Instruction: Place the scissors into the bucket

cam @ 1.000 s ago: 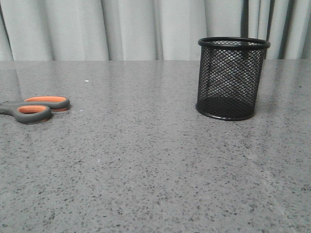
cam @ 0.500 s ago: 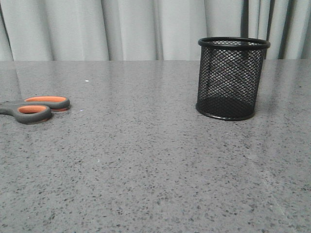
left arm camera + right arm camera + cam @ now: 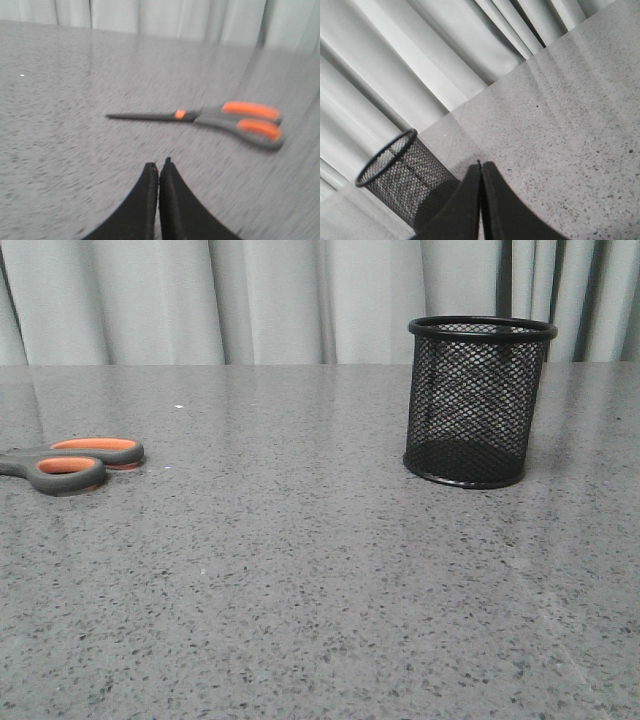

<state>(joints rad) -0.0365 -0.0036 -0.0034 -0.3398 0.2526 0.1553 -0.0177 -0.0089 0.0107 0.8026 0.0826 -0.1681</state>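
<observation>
The scissors (image 3: 75, 462), with grey handles and orange-lined loops, lie flat at the table's left edge in the front view, blades cut off by the frame. The left wrist view shows the whole scissors (image 3: 210, 120), closed, with an orange pivot dot, some way beyond my left gripper (image 3: 159, 164), which is shut and empty. The black wire-mesh bucket (image 3: 477, 400) stands upright at the right rear. In the right wrist view the bucket (image 3: 405, 180) is close beside my right gripper (image 3: 480, 164), which is shut and empty. Neither gripper shows in the front view.
The grey speckled table (image 3: 300, 570) runs back to pale curtains (image 3: 250, 300) along its far edge. A small white speck (image 3: 178, 406) lies behind the scissors.
The front view shows nothing moved; scissors and bucket stay where they were. The left wrist view is blurred now.
</observation>
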